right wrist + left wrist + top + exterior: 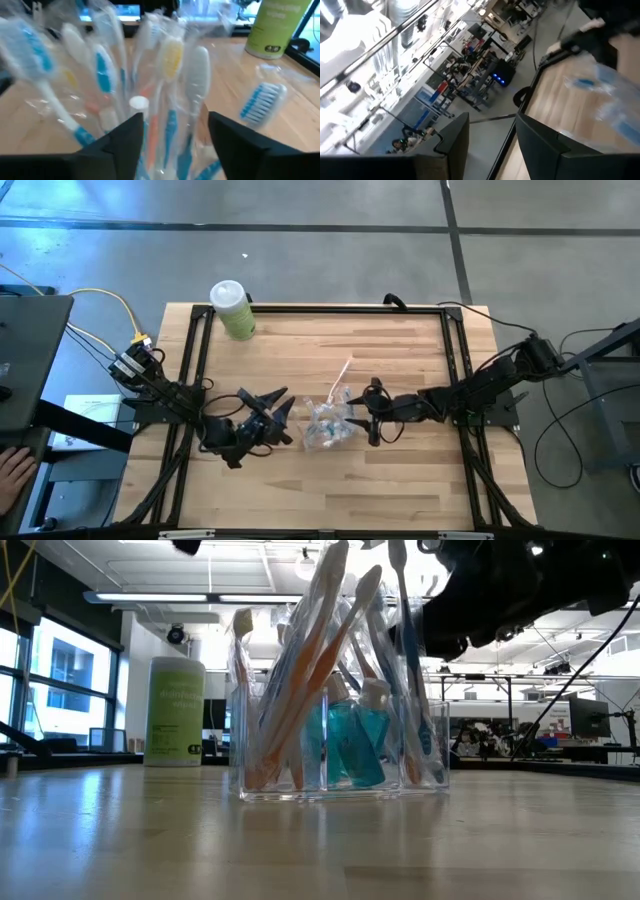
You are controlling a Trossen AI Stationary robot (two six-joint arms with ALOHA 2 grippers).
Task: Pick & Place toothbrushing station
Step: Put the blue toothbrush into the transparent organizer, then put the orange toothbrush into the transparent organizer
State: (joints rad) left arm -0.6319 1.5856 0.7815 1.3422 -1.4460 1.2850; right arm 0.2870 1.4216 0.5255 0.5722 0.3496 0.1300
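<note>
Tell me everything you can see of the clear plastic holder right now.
The small see-through plastic holder stands upright on the wooden table, near its middle. It is a box with clear walls and an inner divider. Packed in it are wrapped white toothbrushes with teal and orange parts, leaning outward, and small teal bottles. The right claw sits open just beside it; contact is unclear.

Toothbrushes (330,660): clear-white wrapped, orange and blue handles, blue-and-white bristles, one yellow head. Small bottles (350,745) inside holder: teal, white caps. Holder (340,785): see-through. Bottle (233,309): light green, white cap, dark label print. Table (400,480): light wood planks, black frame. Arms: black. Cable (105,298): yellow.
</note>
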